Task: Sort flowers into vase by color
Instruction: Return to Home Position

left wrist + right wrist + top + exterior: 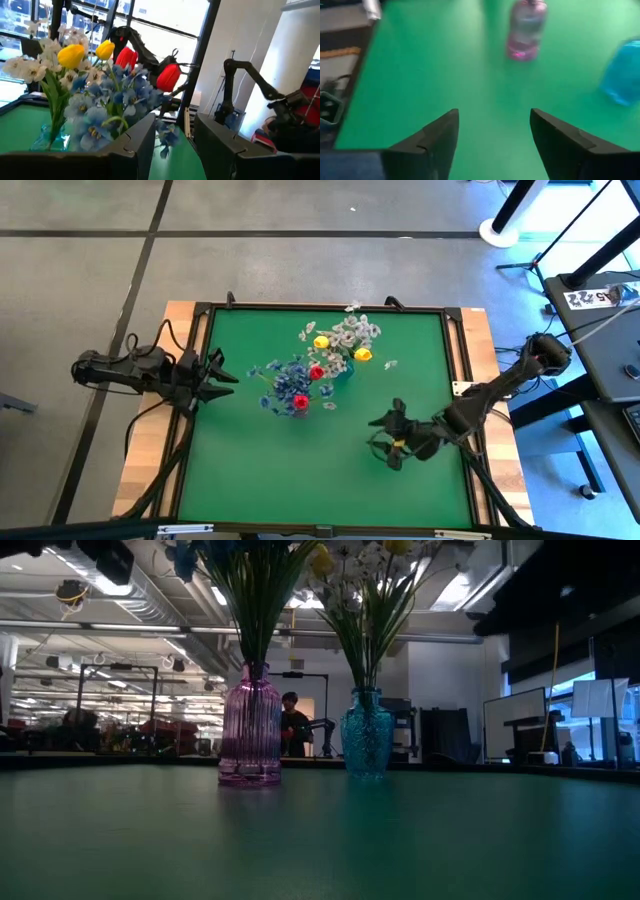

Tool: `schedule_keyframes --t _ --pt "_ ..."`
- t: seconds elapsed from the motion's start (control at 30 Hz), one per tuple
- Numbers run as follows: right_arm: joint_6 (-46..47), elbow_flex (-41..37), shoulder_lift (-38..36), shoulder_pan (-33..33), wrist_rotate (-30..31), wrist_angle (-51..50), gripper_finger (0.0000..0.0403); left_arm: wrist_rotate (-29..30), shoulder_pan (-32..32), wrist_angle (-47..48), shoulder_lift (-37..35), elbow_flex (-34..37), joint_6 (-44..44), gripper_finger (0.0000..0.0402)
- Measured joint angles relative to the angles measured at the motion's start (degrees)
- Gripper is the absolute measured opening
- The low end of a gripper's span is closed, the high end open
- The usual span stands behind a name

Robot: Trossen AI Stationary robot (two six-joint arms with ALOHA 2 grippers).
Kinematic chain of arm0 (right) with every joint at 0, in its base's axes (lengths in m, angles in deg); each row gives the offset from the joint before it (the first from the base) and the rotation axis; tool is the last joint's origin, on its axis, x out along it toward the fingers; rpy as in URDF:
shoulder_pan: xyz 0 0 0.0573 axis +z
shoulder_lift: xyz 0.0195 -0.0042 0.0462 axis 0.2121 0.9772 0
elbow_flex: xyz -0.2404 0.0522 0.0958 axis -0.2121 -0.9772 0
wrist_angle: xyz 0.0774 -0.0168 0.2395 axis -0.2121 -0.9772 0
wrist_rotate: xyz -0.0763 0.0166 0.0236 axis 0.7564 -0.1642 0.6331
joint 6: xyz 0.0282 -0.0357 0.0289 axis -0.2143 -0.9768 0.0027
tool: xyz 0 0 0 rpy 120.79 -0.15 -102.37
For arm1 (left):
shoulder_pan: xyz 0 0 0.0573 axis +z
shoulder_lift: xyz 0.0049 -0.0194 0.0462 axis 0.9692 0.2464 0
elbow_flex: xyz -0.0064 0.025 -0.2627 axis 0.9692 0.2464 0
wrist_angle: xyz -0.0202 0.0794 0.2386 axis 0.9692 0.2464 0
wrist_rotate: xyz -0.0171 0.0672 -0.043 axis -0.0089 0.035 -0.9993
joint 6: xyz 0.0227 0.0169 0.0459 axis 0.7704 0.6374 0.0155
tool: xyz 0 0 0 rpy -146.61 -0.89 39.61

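The flowers [320, 365] stood in the purple vase [250, 735] and blue vase [367, 735], mid-table [250, 470]. The right hand [380, 440], fingers apart and empty, hung near-right; it should retreat upward, clear of stems. The left hand [225, 372] waited at left, fingers apart.

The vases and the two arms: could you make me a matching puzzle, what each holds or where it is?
1. purple vase
2. teal vase
3. left end effector
4. right end effector

A. holds yellow tulips
B. at the table's left edge
C. over the table's right half
D. holds blue flowers

Pairs: 1-D, 2-A, 3-B, 4-C.
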Motion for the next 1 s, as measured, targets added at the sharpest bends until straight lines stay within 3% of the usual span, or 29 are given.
schedule_keyframes --t 0.13,0.23,0.47,0.67,1.0 --pt "-11.0 -7.3 0.3 -2.5 -5.2 19.1 0.0210 0.0 0.0 -3.5 -1.3 4.5 0.0 0.0133" --pt "-18.6 -9.4 -1.0 -7.4 -12.1 26.3 0.0174 0.1 0.3 -10.4 -1.4 9.4 1.6 0.0133" --pt "-25.8 -9.5 -8.7 -22.2 -28.6 24.7 0.0077 -0.6 5.3 -17.3 -4.5 17.5 -0.1 0.0133" --pt "-31.9 -11.6 -24.3 -23.3 -25.3 21.4 0.0007 -8.2 8.6 -17.5 -10.1 19.8 1.9 0.0133" --pt "-23.0 -34.2 -48.2 -23.3 -24.7 26.0 0.0014 -9.8 9.5 -12.3 -11.6 20.8 3.5 0.0133"
